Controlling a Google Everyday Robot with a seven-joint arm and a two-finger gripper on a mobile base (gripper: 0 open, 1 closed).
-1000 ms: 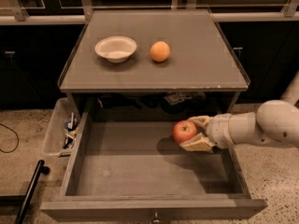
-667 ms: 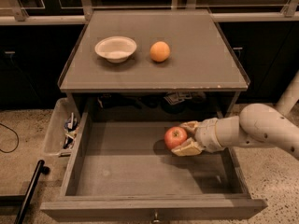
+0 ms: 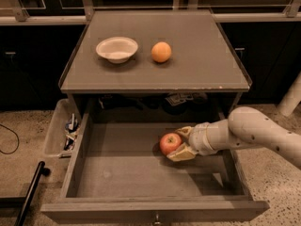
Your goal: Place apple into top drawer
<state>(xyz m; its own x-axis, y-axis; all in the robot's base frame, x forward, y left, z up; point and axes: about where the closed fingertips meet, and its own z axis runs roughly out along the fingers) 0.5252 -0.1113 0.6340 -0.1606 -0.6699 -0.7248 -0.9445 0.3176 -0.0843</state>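
The top drawer (image 3: 122,173) is pulled wide open below the grey cabinet top. The red apple (image 3: 170,143) is inside the drawer, right of its middle, low over the flat bottom. My gripper (image 3: 181,142) reaches in from the right with its white arm, and its tan fingers (image 3: 182,152) are closed around the apple, one above and one below it. I cannot tell whether the apple touches the drawer bottom.
A white bowl (image 3: 117,49) and an orange fruit (image 3: 161,52) sit on the cabinet top (image 3: 197,55). A clear plastic bin (image 3: 59,133) with small items hangs at the drawer's left side. A black pole (image 3: 29,194) lies on the floor at lower left.
My gripper has carried the apple leftward and slightly down, deeper toward the drawer's middle. The apple stays in the fingers.
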